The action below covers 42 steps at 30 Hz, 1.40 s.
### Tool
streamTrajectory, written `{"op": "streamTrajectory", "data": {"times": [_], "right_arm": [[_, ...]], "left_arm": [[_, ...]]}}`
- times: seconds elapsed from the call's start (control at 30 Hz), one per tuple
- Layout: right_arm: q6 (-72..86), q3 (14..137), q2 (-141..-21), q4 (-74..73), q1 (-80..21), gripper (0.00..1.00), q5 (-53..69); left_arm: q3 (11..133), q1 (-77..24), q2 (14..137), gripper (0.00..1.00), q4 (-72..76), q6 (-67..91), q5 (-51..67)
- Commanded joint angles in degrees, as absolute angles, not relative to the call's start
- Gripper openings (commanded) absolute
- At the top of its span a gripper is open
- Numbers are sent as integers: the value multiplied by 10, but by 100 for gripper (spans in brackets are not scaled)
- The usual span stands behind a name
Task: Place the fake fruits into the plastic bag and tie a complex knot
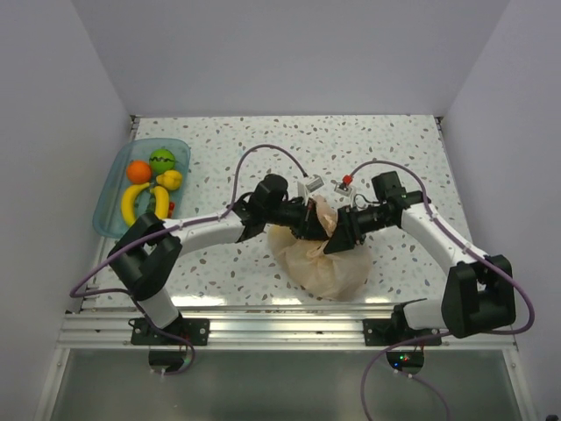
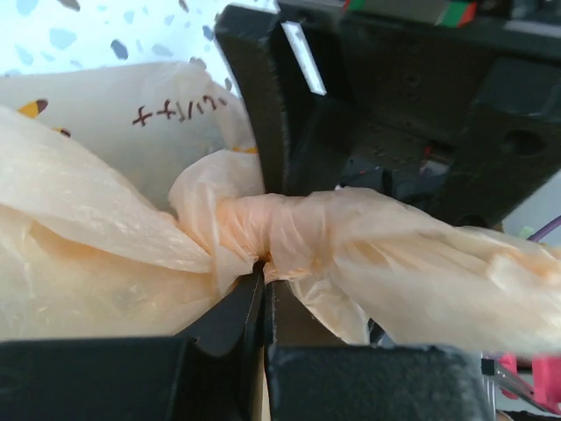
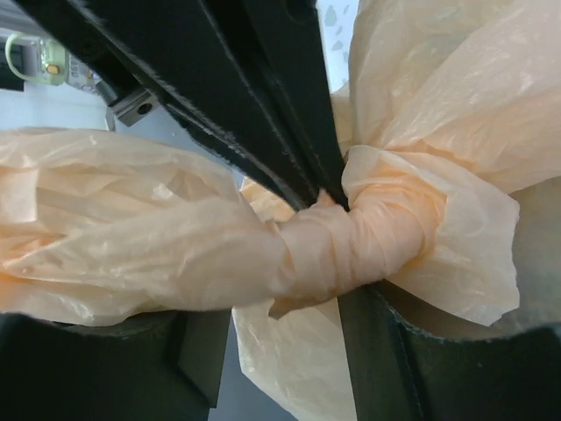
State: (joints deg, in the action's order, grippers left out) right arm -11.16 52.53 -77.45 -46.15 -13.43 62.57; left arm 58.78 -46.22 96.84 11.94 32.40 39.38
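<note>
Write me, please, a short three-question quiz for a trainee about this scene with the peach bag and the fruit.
1. True or false: the glossy plastic fake fruits lie inside the thin peach-orange plastic bag.
2. What does the left gripper pinch? A: the twisted peach-orange knot at the bag's neck. B: a yellow banana. C: the tray's rim.
3. Fill in: at the knot, the right gripper has its jaws ___.

Key
1. False: the fruits lie in the clear blue rectangular plastic tray, at the table's far left.
2. A.
3. Open, with the knot between them.
</note>
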Motion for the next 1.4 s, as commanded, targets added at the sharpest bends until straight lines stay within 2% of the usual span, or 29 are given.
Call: {"op": "streamTrajectory", "data": {"times": [0.0,0.17,0.3,0.37,0.43,0.53,0.63,0.73,0.93,1.07,1.2,1.27,1.37], "right_arm": [[-49,506,-754,-402,-135,54,620],[99,466,-732,-162,-141,55,619],[282,461,-716,45,-159,53,618],[318,474,-708,117,-170,49,609],[337,494,-704,121,-173,45,603],[295,516,-686,41,-172,32,592],[227,510,-654,-41,-172,11,561],[200,480,-622,-74,-172,0,534],[178,435,-570,-111,-171,0,521],[122,436,-570,-153,-171,0,526],[47,474,-580,-271,-167,18,535],[23,489,-575,-306,-150,21,546],[-63,531,-570,-388,-129,44,548]], "left_arm": [[567,-463,948,0,268,370,425],[555,-462,948,0,369,423,476],[571,-459,933,0,340,401,482],[579,-453,922,0,306,389,480],[580,-438,909,0,278,382,477],[578,-413,887,0,232,353,465],[581,-393,873,0,190,324,460],[594,-380,860,0,136,281,447],[624,-360,839,0,-22,142,403],[604,-360,838,0,-53,124,409],[592,-361,848,0,-36,130,419],[596,-361,857,0,-35,132,434],[602,-361,867,0,-35,135,449]]}}
